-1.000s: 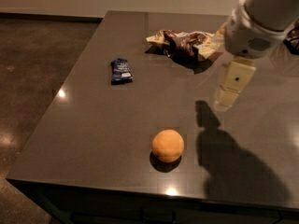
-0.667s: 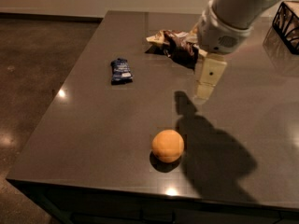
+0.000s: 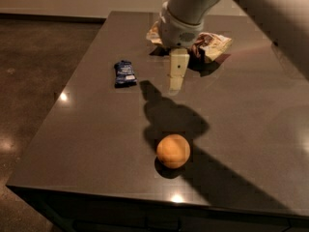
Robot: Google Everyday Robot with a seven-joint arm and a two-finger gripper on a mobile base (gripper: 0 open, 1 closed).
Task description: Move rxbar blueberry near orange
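The rxbar blueberry, a small dark blue wrapper with white lettering, lies flat on the dark table at the left of middle. The orange sits near the table's front edge, well apart from the bar. My gripper hangs from the arm above the table's middle, to the right of the bar and behind the orange, pointing down. It holds nothing that I can see.
A crumpled brown-and-cream chip bag lies at the back of the table, partly behind the arm. The table's left edge drops to a dark polished floor. The arm's shadow falls between gripper and orange.
The arm and gripper have swung left across the table, from the right side to just right of the blue bar. The bar, orange and bag have not moved.
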